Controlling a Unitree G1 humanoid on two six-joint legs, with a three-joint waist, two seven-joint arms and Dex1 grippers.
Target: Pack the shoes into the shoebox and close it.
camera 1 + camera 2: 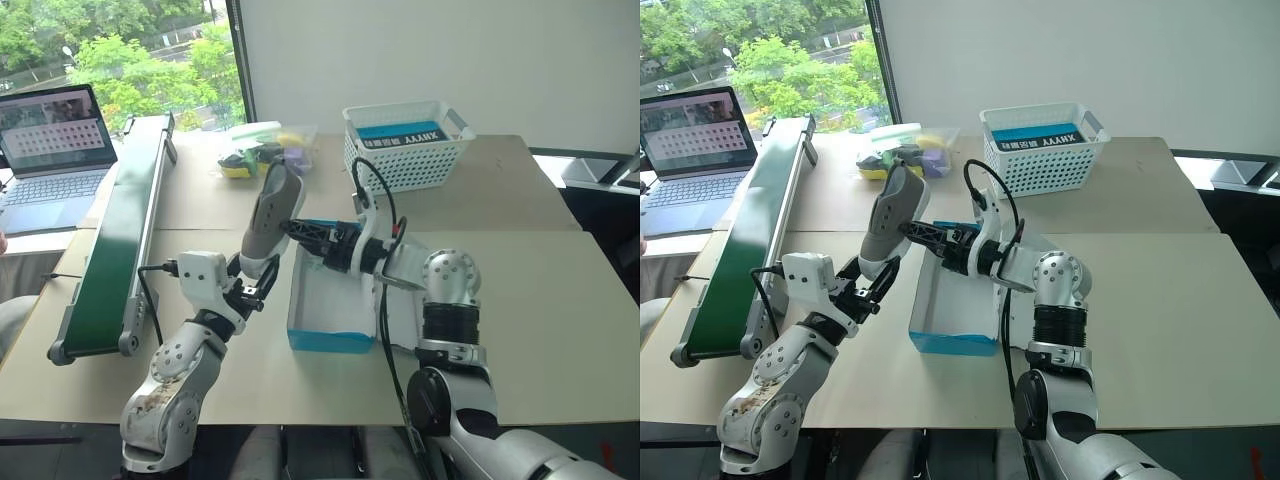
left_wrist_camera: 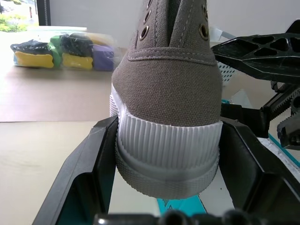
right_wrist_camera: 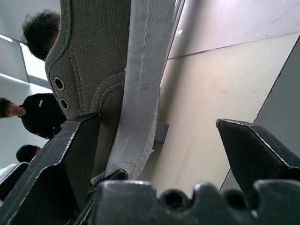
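One shoe (image 1: 272, 215), one shoebox (image 1: 330, 338), one basket (image 1: 405, 150), one laptop (image 1: 50, 150), perhaps three people (image 3: 42, 115).

I count one shoe (image 1: 272, 222): taupe canvas, ribbed pale sole, tilted toe down, held above the table just left of the shoebox (image 1: 331, 305). Shoebox: cyan, white inside, open, lying on the table.

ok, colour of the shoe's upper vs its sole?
Shoe: grey-brown canvas upper, ribbed pale grey-white sole. Clearest in the left wrist view.
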